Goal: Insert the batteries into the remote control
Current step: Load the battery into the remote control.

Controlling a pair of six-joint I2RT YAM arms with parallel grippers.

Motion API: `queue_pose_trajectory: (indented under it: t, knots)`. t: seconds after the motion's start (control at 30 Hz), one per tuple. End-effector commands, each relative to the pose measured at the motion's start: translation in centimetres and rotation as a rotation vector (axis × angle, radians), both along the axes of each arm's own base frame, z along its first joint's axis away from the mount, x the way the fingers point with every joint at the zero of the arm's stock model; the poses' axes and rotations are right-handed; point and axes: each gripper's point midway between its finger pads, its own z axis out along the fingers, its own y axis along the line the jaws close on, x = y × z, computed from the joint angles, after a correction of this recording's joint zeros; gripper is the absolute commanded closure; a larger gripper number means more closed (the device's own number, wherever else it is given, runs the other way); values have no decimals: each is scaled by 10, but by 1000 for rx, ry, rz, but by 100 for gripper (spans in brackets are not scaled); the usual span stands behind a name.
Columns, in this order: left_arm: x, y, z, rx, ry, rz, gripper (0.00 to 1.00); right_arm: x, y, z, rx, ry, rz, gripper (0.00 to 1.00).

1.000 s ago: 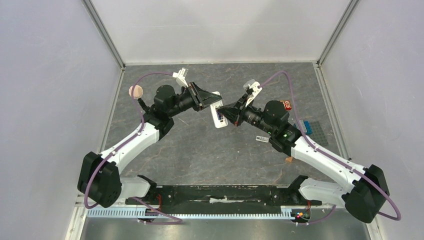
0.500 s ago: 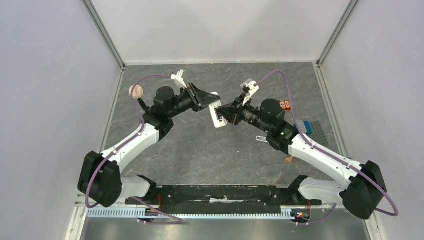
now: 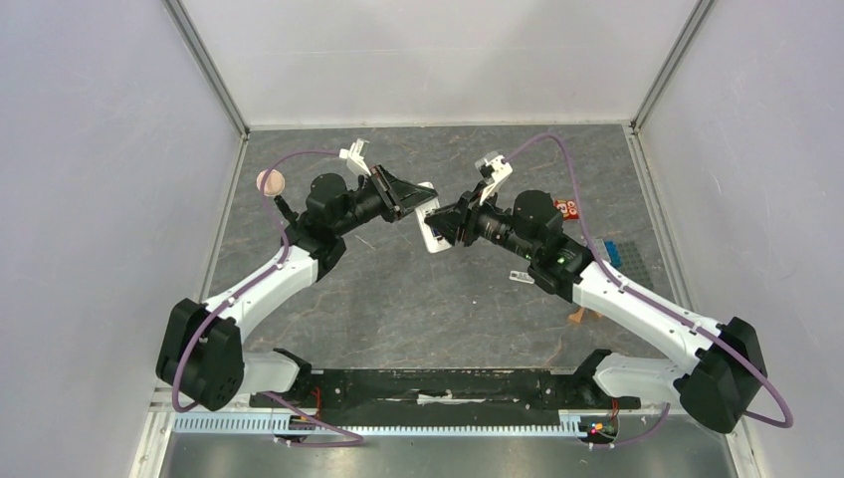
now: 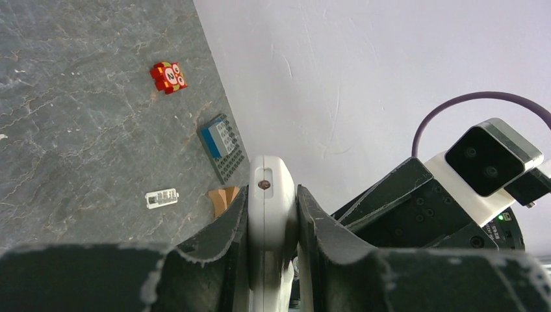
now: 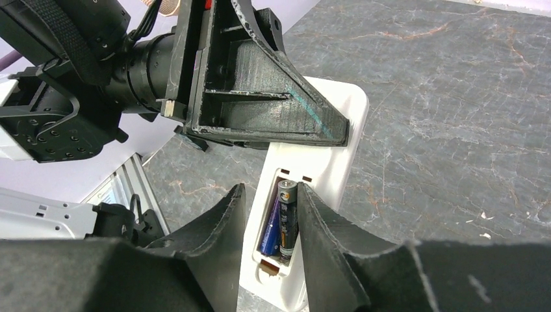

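Note:
The white remote control (image 3: 431,235) is held in the air over the middle of the table, with my left gripper (image 3: 422,209) shut on its upper end. In the left wrist view its rounded end (image 4: 270,174) sits pinched between both fingers. In the right wrist view the bay on its back (image 5: 329,170) lies bare. Two batteries (image 5: 281,220) lie side by side in it, one purple-blue, one black. My right gripper (image 5: 269,190) is open and straddles the bay. Its right finger is close against the black battery and its left finger stands apart. From above, the right gripper (image 3: 450,225) meets the remote's lower half.
A red block (image 3: 567,209) lies right of the right wrist. A blue ridged box (image 3: 610,253) is near the right wall. A small white piece (image 3: 521,276) and a tan wooden piece (image 3: 576,317) lie by the right forearm. A pink ball (image 3: 270,182) rests at the left edge.
My right gripper's jaws have spread apart at the remote's bay, and its wrist has shifted slightly left and turned. The left gripper and the remote have stayed put.

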Motion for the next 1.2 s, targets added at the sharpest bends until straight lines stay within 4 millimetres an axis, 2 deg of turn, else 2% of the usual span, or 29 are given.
queue_pose_trajectory:
  t: [0.0,0.3,0.5,0.7,0.97,1.03,1.17]
  knots:
    - [-5,1,34,-85,-75,-15,98,9,-3,9,4,24,-51,61]
    - [-7,4,31,-80,-79,-16,98,16,-10,23,45,85,-109,48]
    - [-9,8,33,-93,-105,-6,98,17,-24,27,110,153,-186,27]
    - [-12,11,40,-148,-148,7,98,11,-27,24,188,273,-206,13]
    - [-11,18,52,-241,-214,51,98,8,-29,-8,367,611,-282,7]
    - [-9,21,57,-259,-239,70,98,8,-28,-9,403,655,-288,4]
    - [-8,22,61,-276,-257,79,98,9,-25,4,474,662,-272,2]
